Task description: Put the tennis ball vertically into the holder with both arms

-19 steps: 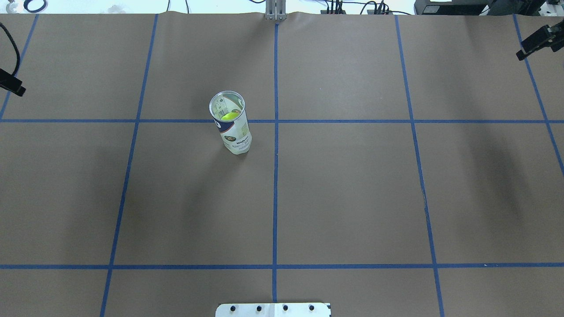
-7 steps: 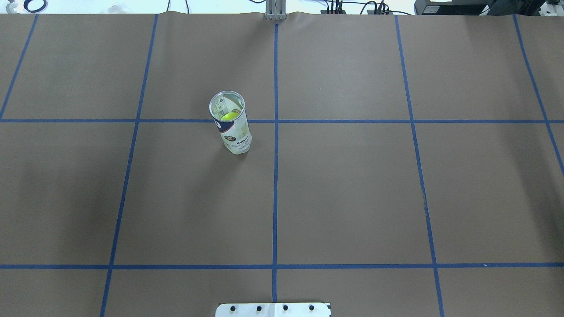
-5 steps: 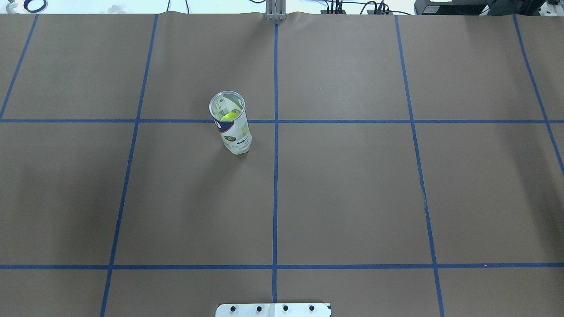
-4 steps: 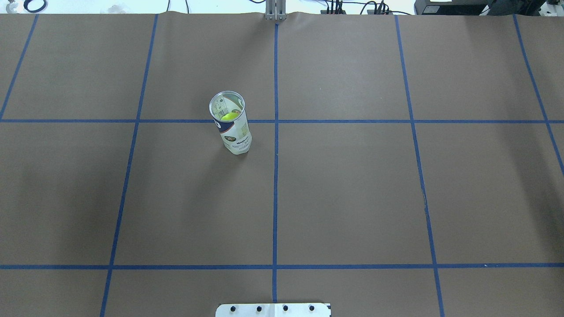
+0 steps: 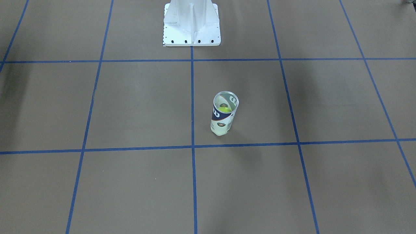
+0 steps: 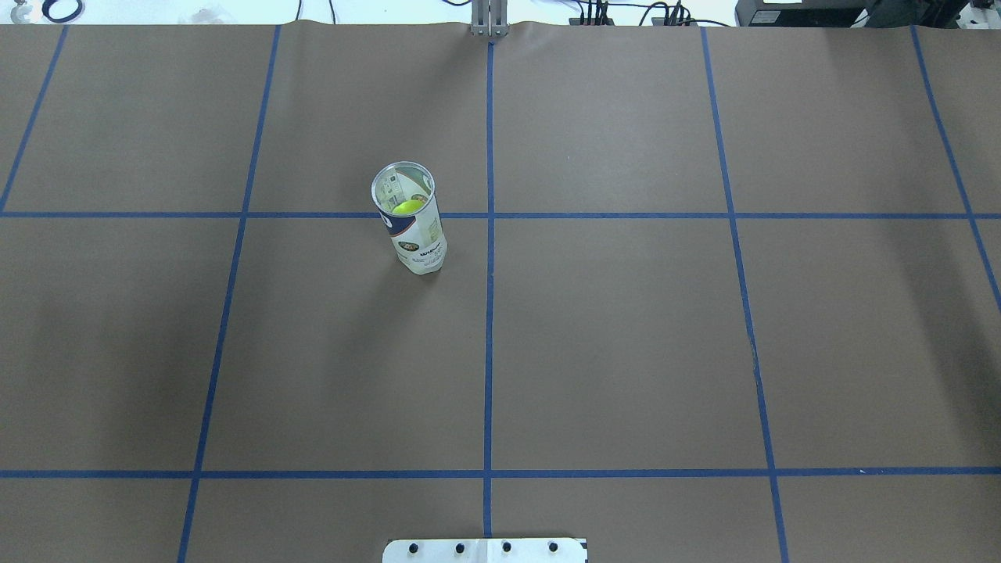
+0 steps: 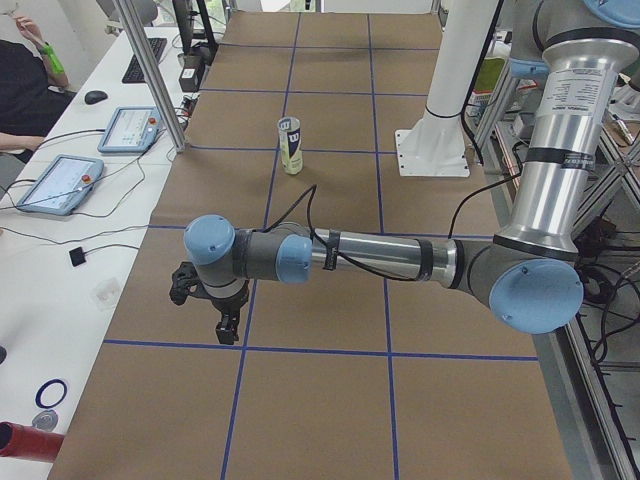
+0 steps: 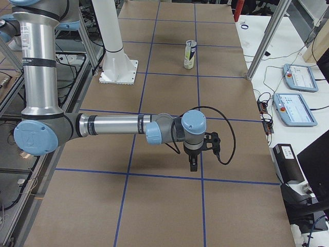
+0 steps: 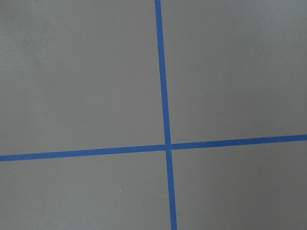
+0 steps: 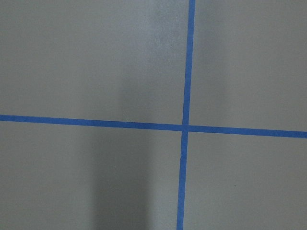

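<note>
In the front-facing view you are seeing the holder (image 5: pixel 224 114) standing upright on the table (image 5: pixel 136 104), just short of a blue tape line (image 5: pixel 247 144). The tennis ball (image 5: pixel 224 110) is sitting down inside it, and neither gripper is showing. From overhead, the holder (image 6: pixel 412 223) is standing left of the centre line with its mouth open. The yellow-green tennis ball (image 6: pixel 407 207) is showing through the opening, and again nothing is reaching into the picture. In the left side view the left gripper (image 7: pixel 225 325) is hanging high over bare table, well apart from the holder (image 7: pixel 290 145). You cannot tell how far its fingers are parted, and no ball is showing at them. In the right side view the right gripper (image 8: pixel 193 163) is hovering likewise, far from the holder (image 8: pixel 190 54), its fingers equally unreadable. Both wrist cameras are showing only brown table and crossing tape. Judging by this, the insertion is looking done: the ball is resting in the upright holder and both grippers are hanging well clear, leaving nothing obvious to do.
</note>
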{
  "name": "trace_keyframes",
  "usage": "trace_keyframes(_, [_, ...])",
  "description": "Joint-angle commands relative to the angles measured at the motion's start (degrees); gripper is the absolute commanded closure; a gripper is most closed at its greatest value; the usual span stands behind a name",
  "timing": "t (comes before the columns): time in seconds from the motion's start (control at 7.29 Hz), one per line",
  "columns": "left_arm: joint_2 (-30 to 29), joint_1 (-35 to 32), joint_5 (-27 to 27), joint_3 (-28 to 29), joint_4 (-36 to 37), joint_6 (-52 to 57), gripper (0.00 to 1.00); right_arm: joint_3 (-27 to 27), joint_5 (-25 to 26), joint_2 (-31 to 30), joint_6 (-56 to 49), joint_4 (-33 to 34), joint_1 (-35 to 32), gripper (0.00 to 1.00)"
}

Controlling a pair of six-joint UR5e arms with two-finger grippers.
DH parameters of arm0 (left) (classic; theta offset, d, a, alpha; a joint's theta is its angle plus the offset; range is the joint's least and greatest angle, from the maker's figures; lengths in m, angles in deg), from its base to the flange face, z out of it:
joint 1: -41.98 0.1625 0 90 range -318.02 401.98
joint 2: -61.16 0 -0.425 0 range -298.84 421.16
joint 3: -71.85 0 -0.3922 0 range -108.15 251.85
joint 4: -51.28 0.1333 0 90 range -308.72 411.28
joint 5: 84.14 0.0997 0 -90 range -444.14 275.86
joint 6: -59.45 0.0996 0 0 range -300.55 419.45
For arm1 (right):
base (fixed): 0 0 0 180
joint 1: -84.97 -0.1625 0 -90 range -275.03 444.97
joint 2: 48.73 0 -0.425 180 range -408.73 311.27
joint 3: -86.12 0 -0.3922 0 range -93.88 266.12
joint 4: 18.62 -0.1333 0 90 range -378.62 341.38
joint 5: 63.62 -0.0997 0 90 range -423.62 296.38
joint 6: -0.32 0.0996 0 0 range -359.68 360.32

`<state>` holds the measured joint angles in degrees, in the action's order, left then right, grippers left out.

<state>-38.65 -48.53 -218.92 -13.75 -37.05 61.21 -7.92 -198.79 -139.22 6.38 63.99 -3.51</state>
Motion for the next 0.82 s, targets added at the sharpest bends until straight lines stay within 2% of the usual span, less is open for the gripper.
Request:
trace_keyframes(0.0, [-0.03,-0.02,0.05,0.08,0.00,0.00,0.00,-0.01,-0.53,0.05,0.00,0.00,-0.03,0.01])
trace_keyframes(0.41, [1.80,0.07,-0.04,0.53,-0.61,0.00,0.00,-0.10,-2.19,-0.13,0.00,0.00,-0.64,0.01])
trace_keyframes(0.69, [4.44,0.07,-0.04,-1.74,-0.88,0.00,0.00,-0.10,-2.38,-0.39,0.00,0.00,-0.82,0.01])
